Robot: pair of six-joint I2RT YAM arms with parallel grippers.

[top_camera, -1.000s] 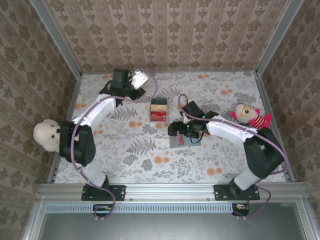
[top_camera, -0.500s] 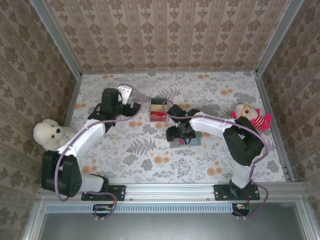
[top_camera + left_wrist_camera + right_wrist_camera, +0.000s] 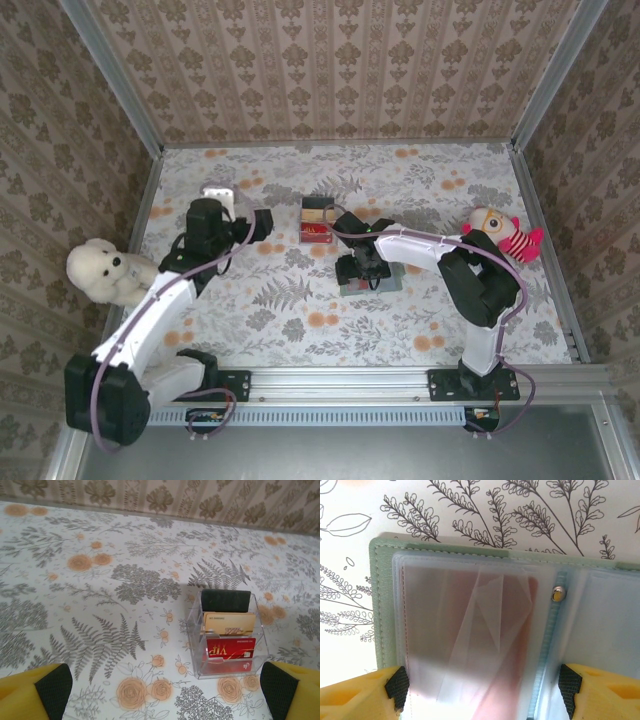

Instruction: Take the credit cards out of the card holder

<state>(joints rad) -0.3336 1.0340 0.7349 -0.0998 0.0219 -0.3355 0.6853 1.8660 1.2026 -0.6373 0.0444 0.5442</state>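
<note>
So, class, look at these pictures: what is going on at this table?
The right end effector, jaws open, is down over the open grey-green card holder, where a reddish card sits in a clear sleeve. The left end effector, open and empty, faces a clear plastic box holding a gold card and a red card.

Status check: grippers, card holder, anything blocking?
Left gripper open, empty, facing clear card box. Right gripper open, straddling one sleeve of open card holder, reddish card inside. Nothing blocking.
</note>
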